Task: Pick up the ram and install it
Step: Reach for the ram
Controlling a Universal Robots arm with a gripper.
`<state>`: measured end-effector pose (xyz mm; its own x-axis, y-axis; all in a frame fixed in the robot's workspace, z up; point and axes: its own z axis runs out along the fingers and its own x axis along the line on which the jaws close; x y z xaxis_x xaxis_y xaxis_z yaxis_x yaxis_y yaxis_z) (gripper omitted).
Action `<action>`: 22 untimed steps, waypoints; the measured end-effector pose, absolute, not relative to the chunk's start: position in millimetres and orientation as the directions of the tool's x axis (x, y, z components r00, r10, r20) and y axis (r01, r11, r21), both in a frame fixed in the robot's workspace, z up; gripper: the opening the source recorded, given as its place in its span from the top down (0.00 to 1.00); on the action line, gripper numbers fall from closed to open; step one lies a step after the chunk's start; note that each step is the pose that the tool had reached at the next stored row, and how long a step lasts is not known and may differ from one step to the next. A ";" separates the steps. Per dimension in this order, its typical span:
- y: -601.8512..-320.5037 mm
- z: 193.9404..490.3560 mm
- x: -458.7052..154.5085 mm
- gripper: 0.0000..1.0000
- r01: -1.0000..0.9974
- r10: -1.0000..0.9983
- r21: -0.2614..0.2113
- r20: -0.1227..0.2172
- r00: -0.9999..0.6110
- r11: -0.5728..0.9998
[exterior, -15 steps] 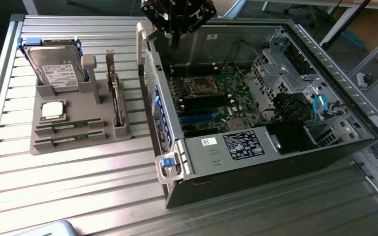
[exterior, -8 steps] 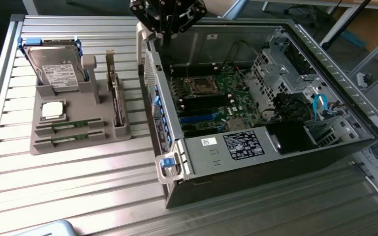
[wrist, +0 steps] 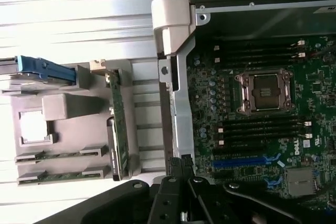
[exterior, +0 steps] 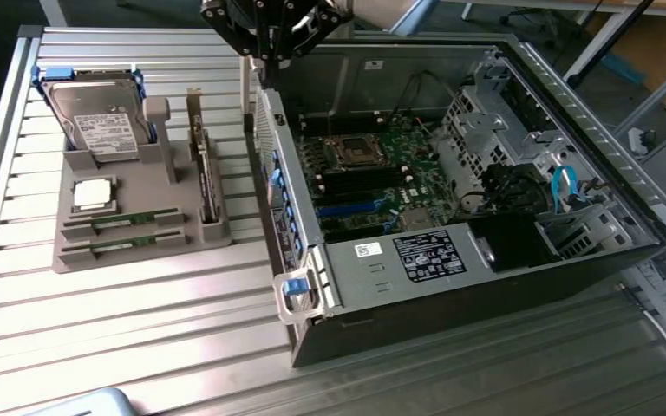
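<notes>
**Fingers (wrist: 169, 198) closed together, empty, above the case wall**

The gripper (exterior: 273, 52) hangs over the computer case (exterior: 356, 342), at its wall on the exterior view's left, holding nothing. The ram (exterior: 125, 222) stands on its long edge in a slot of the grey tray (exterior: 136, 262), further to the exterior view's left. A second stick (exterior: 125, 247) stands just nearer. Both are well apart from the gripper.
</notes>
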<state>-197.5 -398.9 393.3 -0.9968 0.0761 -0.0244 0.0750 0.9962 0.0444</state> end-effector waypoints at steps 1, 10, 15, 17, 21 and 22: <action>-398.9 393.3 -200.4 0.89 0.075 0.076 0.044 -0.024 -0.997 0.996; -398.9 393.3 -230.1 0.89 0.075 0.076 0.044 -0.024 -0.997 0.996; -398.9 393.3 -247.2 0.89 0.075 0.076 0.044 -0.024 -0.997 0.996; -398.9 393.3 -254.1 0.89 0.075 0.076 0.044 -0.024 -0.997 0.996; -398.9 393.3 -269.4 0.89 0.075 0.076 0.044 -0.024 -0.997 0.996; -398.9 393.3 -272.6 0.89 0.075 0.076 0.044 -0.024 -0.997 0.996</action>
